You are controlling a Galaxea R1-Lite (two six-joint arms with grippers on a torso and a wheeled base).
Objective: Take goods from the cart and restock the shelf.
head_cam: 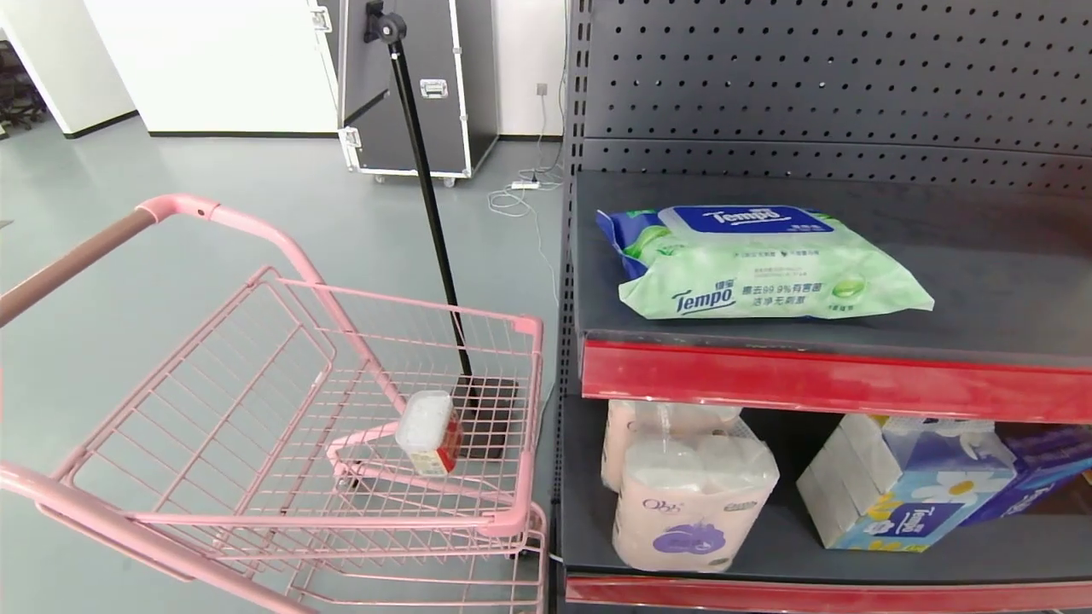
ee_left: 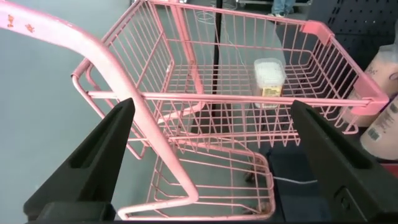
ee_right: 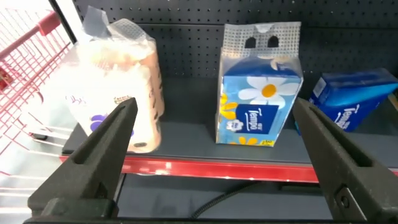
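Observation:
A small clear tub with a red and yellow label point(head_cam: 428, 431) lies in the pink wire cart point(head_cam: 281, 401) near its right wall; the same tub point(ee_left: 268, 77) shows in the left wrist view. My left gripper point(ee_left: 214, 155) hangs open outside the cart point(ee_left: 186, 99), near its handle side, nothing between its fingers. A green wet-wipes pack point(head_cam: 759, 260) lies on the upper shelf point(head_cam: 981, 256). My right gripper point(ee_right: 217, 162) is open, facing the lower shelf point(ee_right: 217, 168), empty.
The lower shelf holds a toilet-roll pack point(head_cam: 691, 490), a blue tissue pack point(head_cam: 904, 486) and a dark blue box point(head_cam: 1045, 477). A black pole on a base plate point(head_cam: 426, 196) stands just behind the cart. A black flight case point(head_cam: 418, 85) is farther back.

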